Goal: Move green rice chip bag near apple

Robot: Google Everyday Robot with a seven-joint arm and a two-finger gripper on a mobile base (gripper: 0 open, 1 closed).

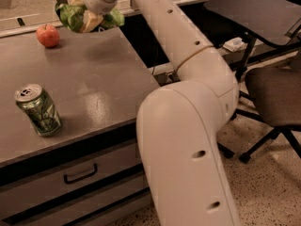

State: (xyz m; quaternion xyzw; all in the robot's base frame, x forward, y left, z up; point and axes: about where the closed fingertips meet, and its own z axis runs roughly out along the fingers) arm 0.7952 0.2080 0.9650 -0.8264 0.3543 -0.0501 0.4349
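The green rice chip bag [77, 18], crumpled and shiny, hangs in the air over the far part of the grey cabinet top [94, 79]. My gripper [89, 14] is shut on it, and the white arm reaches in from the lower right. The apple [48, 35], small and red-orange, sits on the top at the far left. The bag is a short way to the right of the apple and above it, not touching it. The bag hides little of the gripper.
A green soda can [38, 110] stands upright near the front left edge of the top. The cabinet has a drawer with a dark handle [81, 174]. An office chair [273, 84] and dark furniture stand on the speckled floor at right.
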